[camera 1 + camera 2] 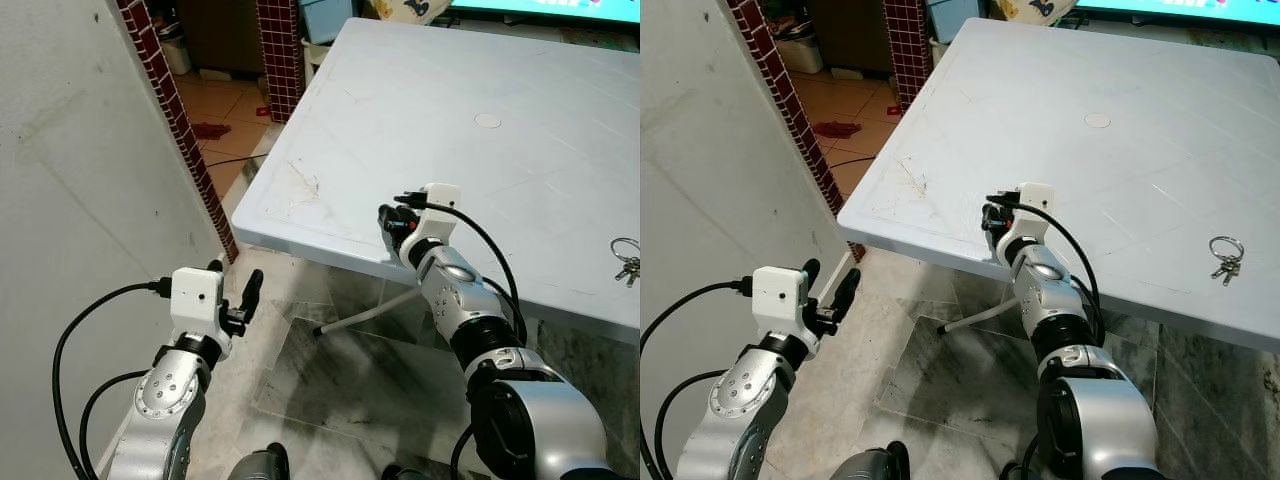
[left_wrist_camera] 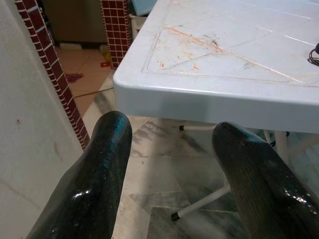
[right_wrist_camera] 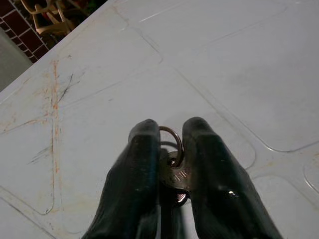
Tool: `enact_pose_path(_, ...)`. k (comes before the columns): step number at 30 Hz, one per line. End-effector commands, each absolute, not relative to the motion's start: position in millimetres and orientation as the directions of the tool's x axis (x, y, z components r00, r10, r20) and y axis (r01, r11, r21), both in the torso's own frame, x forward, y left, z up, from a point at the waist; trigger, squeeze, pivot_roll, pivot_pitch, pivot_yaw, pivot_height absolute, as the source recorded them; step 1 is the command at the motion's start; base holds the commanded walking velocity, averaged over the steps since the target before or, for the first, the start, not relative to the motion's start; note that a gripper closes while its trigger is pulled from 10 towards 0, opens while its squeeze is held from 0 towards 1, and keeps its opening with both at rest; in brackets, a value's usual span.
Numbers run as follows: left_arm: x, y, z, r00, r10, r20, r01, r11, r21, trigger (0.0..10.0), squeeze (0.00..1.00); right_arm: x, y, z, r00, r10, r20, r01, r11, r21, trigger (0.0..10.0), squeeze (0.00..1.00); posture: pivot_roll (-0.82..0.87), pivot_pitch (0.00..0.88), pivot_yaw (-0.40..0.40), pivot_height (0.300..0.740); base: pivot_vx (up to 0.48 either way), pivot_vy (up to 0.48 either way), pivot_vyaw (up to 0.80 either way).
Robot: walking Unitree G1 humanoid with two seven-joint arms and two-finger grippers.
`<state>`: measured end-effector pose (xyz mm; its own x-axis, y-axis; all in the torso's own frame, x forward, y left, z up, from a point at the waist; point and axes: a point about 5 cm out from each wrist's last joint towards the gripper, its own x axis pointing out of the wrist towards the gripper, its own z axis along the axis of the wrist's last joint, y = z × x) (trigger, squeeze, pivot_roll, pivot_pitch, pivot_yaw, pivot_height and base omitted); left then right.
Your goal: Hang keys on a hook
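Above the table's (image 1: 330, 150) near edge, the right gripper (image 3: 167, 149) clamps a key (image 3: 175, 175) by its head, while the left gripper (image 2: 172, 144) hangs with fingers apart; the shallow pinch could let the key slip during transport.

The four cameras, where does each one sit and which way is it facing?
Left eye: on the head, looking down at the white table and both arms.
Right eye: beside it, same scene, shares the key bunch.
Left wrist: along the open left gripper toward the table corner.
Right wrist: along the right gripper pinching a key over the tabletop.
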<state>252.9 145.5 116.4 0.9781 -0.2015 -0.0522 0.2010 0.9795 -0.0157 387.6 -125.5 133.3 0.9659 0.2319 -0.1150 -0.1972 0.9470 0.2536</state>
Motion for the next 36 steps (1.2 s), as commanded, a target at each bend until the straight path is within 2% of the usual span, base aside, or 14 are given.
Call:
enact_pose_path(1, 251, 148, 117, 0.979, -0.195, -0.056, 0.195, 0.981, -0.005, 10.0, 0.00, 386, -126, 129, 0.962, 0.236, -0.135, -0.193, 0.943, 0.273, 0.0, 0.00, 0.15, 0.182, 0.069, 0.740, 0.000, 0.000, 0.00)
enact_pose_path(28, 252, 148, 117, 0.981, -0.187, -0.049, 0.188, 0.982, 0.001, 10.0, 0.00, 385, -124, 125, 0.961, 0.230, -0.151, -0.183, 0.945, 0.272, 0.0, 0.00, 0.14, 0.176, 0.044, 0.740, 0.000, 0.000, 0.00)
enact_pose_path(36, 253, 145, 115, 0.982, -0.183, -0.046, 0.184, 0.983, 0.001, 10.0, 0.00, 388, -130, 137, 0.973, 0.212, -0.091, -0.194, 0.966, 0.171, 0.0, 0.00, 0.13, 0.167, 0.035, 0.740, 0.000, 0.000, 0.00)
